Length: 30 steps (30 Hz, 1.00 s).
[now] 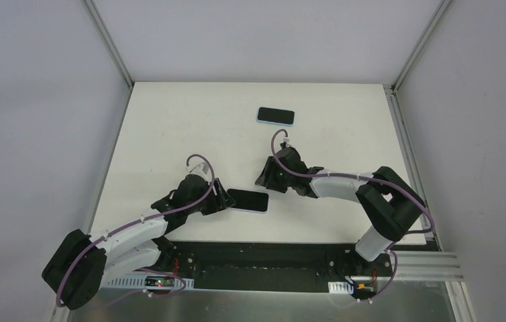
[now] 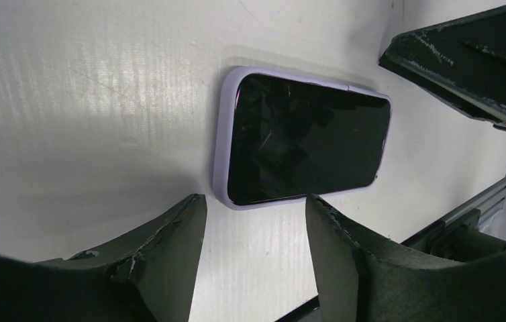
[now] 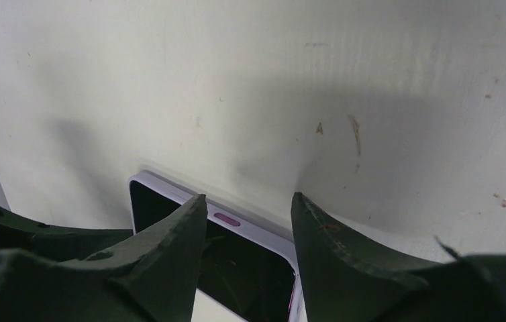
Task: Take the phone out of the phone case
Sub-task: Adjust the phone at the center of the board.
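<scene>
A black phone in a lavender case lies flat, screen up, near the table's front edge. In the left wrist view the phone fills the middle, with the case rim around it. My left gripper is open and empty, its tips just short of the phone's left end. My right gripper is open and empty, hovering just behind the phone's right end. In the right wrist view the phone lies below and between the fingers. The right gripper shows in the left wrist view's upper right.
A second black phone in a light blue case lies at the back centre of the white table. A black rail with the arm bases runs along the front edge. Grey walls enclose the table.
</scene>
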Each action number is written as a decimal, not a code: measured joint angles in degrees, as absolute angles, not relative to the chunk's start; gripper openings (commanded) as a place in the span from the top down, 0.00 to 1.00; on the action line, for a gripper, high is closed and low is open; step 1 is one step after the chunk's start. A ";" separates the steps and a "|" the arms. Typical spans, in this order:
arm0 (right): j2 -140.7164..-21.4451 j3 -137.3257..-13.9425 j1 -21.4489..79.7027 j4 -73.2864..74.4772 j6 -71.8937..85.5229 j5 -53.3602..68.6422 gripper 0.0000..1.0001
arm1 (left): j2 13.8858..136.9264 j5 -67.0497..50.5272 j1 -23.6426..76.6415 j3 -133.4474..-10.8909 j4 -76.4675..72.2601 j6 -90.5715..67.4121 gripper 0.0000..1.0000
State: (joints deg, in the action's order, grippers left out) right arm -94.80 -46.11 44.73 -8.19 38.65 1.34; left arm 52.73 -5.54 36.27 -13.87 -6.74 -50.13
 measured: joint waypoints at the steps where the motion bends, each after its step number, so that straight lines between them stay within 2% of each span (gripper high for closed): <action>1: -94.54 -45.47 45.06 -8.97 38.76 1.26 0.48 | 53.89 -5.65 36.56 -14.39 -7.16 -50.11 0.43; 8: -90.59 -39.83 45.67 -12.56 40.40 -0.86 0.48 | 63.70 -6.02 38.92 -20.23 -8.36 -49.47 0.41; 24: -78.19 -29.34 45.80 -10.92 44.82 -6.48 0.37 | 82.08 -5.82 40.93 -34.44 -10.09 -48.93 0.35; 26: -76.82 -28.56 45.80 -10.26 45.19 -7.14 0.34 | 84.33 -5.85 40.95 -36.51 -10.15 -49.04 0.33; 30: -73.97 -27.55 45.82 -7.90 45.84 -8.80 0.27 | 86.56 -5.34 40.95 -38.74 -10.57 -49.25 0.23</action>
State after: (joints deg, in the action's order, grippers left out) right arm -73.97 -27.55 45.82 -7.90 45.84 -8.80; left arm 86.56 -5.34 40.95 -38.74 -10.57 -49.25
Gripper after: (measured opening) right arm 0.687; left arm 0.700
